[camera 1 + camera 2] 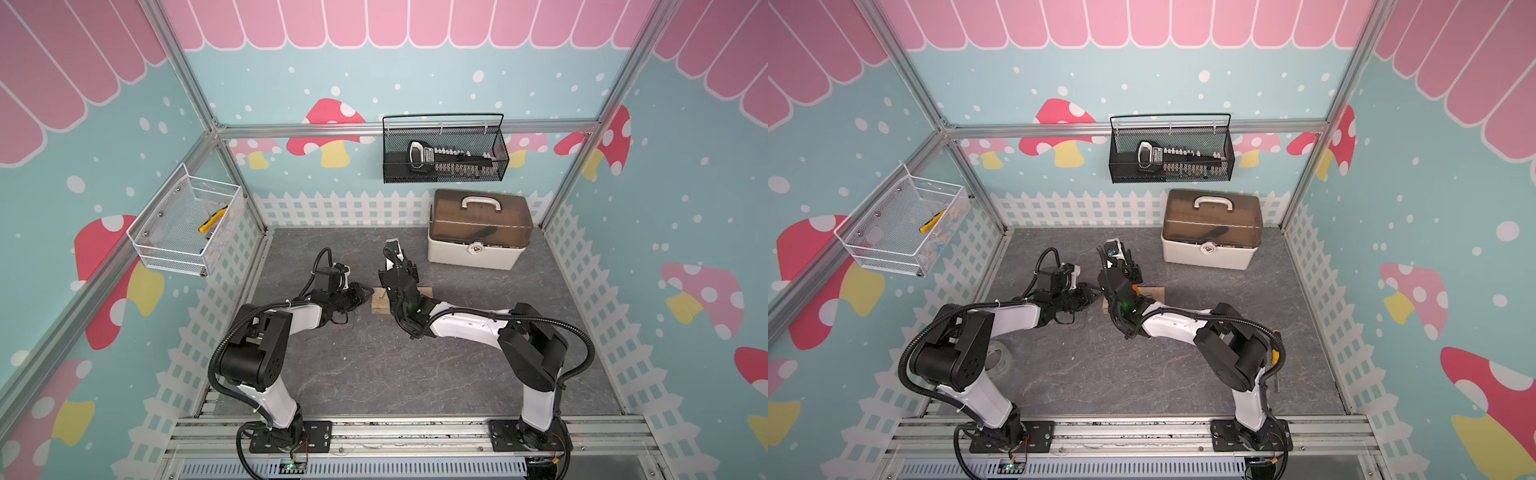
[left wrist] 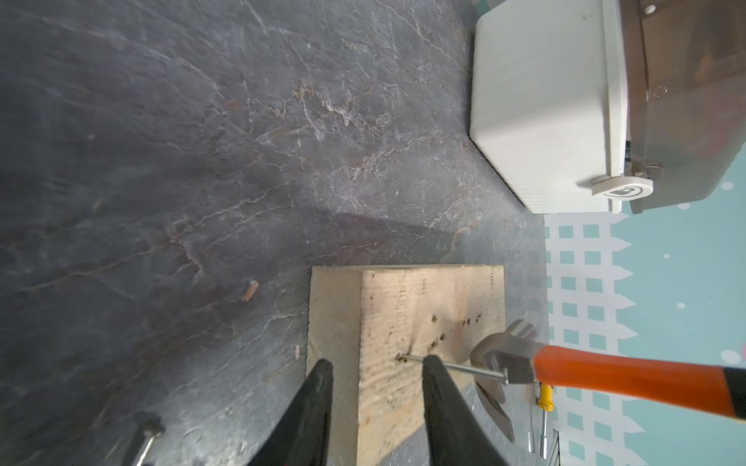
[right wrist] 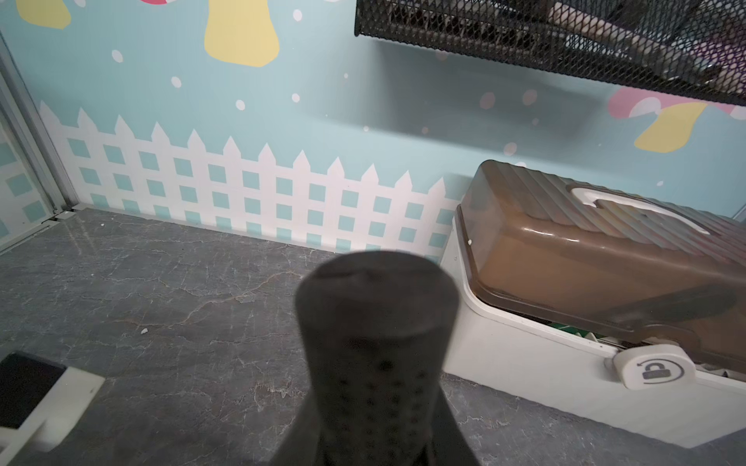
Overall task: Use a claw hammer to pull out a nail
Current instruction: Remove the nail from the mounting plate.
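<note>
A pale wood block (image 2: 424,306) lies on the grey floor; in both top views it sits between the two arms (image 1: 380,305) (image 1: 1156,293). A thin steel nail (image 2: 464,368) leans out of it, its tip at a hole and its head caught in the fork of the claw hammer (image 2: 504,355), which has a silvery head and an orange neck (image 1: 1135,289). My right gripper (image 3: 371,435) (image 1: 409,270) is shut on the hammer's black handle (image 3: 375,322). My left gripper (image 2: 377,361) (image 1: 368,291) is open at the block's left end, one finger (image 2: 434,371) crossing the nail.
A white toolbox with a brown lid (image 1: 478,245) stands at the back right. A black wire basket (image 1: 444,153) hangs on the back wall, a white mesh basket (image 1: 187,224) on the left wall. A yellow-handled screwdriver (image 2: 545,399) lies by the right wall.
</note>
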Motion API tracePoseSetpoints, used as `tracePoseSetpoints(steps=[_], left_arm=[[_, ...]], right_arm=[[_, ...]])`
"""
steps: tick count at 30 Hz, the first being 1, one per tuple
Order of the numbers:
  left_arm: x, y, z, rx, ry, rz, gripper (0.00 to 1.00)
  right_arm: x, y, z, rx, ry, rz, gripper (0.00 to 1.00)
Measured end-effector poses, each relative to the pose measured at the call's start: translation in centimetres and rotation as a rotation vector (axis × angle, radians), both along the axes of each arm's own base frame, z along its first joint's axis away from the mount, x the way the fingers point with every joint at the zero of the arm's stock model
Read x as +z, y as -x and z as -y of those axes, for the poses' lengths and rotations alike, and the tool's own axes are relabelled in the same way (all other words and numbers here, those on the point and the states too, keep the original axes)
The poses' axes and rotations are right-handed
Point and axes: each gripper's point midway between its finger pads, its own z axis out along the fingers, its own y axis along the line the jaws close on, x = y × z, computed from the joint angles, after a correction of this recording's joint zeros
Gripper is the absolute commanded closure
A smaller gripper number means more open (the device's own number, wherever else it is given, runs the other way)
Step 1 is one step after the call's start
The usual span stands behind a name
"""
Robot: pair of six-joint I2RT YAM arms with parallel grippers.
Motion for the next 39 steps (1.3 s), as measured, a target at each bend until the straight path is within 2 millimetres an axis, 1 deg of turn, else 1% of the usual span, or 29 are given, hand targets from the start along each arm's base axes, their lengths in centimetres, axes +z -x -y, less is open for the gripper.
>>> tracePoseSetpoints(steps=[5,10,15,18,26,32,39], left_arm=[[-0.6,-0.1,0.2,-0.001,0.001,-0.015,0.64],[-0.4,-0.2,0.3,-0.003,0.001,-0.01,0.64],[-0.1,-0.5,0.6,-0.008,0.002,-0.001,0.65],[-0.2,-0.6,0.7,-0.01,0.001,-0.004,0.66],[-1.1,-0.5,0.8,-0.011,-0.005,-0.028,0.67],[-1.2,-0.4,0.9,-0.015,-0.017,-0.034,0.67],[-1.6,0.1,1.3,-0.024,-0.032,-0.052,0.67]], right_arm=[[0.1,-0.5,-0.7,-0.014,0.029,0.012,1.0],[-0.9,-0.9,-1.1,-0.014,0.06,0.004,1.0],[-0.3,-1.0,-1.4,-0.015,0.055,0.013,1.0],[-0.2,-1.1,-1.7,-0.011,0.056,0.018,1.0],[-0.8,-1.2,-2.4,0.001,0.06,0.028,1.0],[-0.7,-1.2,-2.3,-0.003,0.0,0.047,1.0],[-0.5,-0.8,-1.5,-0.016,-0.111,0.071,1.0]])
